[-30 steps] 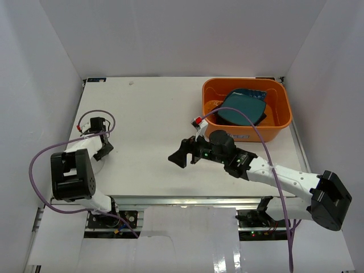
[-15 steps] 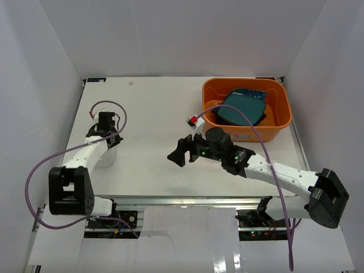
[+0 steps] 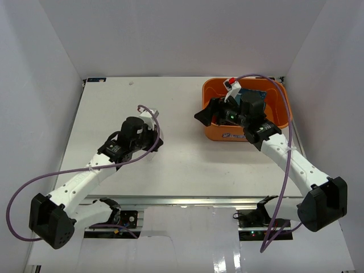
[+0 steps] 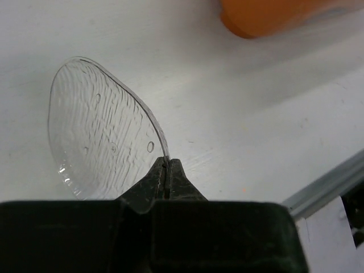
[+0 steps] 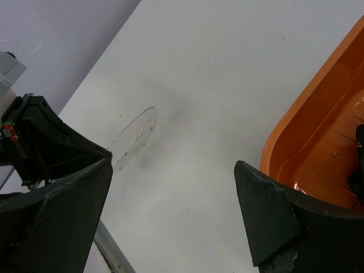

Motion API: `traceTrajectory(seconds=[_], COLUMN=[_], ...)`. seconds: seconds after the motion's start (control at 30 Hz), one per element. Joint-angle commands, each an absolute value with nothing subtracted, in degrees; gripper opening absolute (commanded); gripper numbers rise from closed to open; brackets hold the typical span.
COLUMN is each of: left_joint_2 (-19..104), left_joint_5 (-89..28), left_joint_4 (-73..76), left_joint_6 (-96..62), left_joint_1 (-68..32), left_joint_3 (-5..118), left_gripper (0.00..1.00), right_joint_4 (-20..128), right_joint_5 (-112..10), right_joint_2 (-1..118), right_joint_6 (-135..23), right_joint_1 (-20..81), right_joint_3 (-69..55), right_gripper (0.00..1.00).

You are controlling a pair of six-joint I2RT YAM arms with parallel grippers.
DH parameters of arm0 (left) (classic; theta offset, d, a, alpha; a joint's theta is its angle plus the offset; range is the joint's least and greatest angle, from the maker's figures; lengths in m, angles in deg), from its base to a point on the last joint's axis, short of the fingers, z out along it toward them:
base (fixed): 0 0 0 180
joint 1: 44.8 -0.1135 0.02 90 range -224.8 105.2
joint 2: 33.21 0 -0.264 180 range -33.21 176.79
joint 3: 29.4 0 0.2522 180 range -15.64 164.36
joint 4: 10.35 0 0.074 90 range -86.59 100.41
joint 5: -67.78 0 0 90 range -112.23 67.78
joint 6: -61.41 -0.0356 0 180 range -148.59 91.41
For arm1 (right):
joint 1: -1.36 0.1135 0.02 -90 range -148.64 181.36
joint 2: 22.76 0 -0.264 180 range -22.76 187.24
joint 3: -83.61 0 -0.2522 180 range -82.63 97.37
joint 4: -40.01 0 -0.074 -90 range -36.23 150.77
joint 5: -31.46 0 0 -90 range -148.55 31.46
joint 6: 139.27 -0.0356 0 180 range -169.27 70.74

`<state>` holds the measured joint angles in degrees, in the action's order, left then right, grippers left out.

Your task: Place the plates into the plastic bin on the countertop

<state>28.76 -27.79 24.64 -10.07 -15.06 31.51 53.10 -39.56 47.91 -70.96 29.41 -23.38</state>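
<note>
Left tool (image 4: 167, 168): clamped on clear plate (image 4: 102, 133) rim.
Right tool (image 5: 173, 176): jaws apart, beside orange bin (image 5: 324, 119).
Risk: thin edge pinch may slip; arms could collide at bin.

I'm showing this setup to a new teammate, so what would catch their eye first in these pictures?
The orange bin at the far right of the white countertop stands out most, with the open right gripper hovering beside its left rim. Next comes the clear plate, almost invisible, pinched by its edge in the left gripper near the countertop's middle.
</note>
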Motion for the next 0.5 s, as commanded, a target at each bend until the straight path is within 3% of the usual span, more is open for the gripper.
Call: traceTrajectory(seconds=[0.0,0.27,0.4,0.47], left_joint_2=[27.87,42.97,53.43,60.78], left_joint_5=[-29.87,-28.82,-29.08,-31.00], left_joint_4=[23.36,19.32,17.30,17.12], left_joint_6=[-14.18,-20.85,-23.58,-24.02], left_joint_1=[-10.97,-2.45,0.29,1.08], left_joint_3=[38.22,64.05,75.30,82.51], left_gripper=[0.00,0.00,0.00,0.00], right_joint_4=[56.85,56.14,58.24,58.96], right_joint_5=[-35.61,-53.61,-60.98,-65.65], right_joint_2=[50.19,34.48,27.53,22.79], right_joint_6=[-69.65,-70.97,-73.08,-74.48], right_joint_1=[28.96,25.19,18.00,15.17], right_joint_3=[-18.91,-24.52,-26.90,-29.43], right_gripper=[0.94,0.94,1.00,0.81])
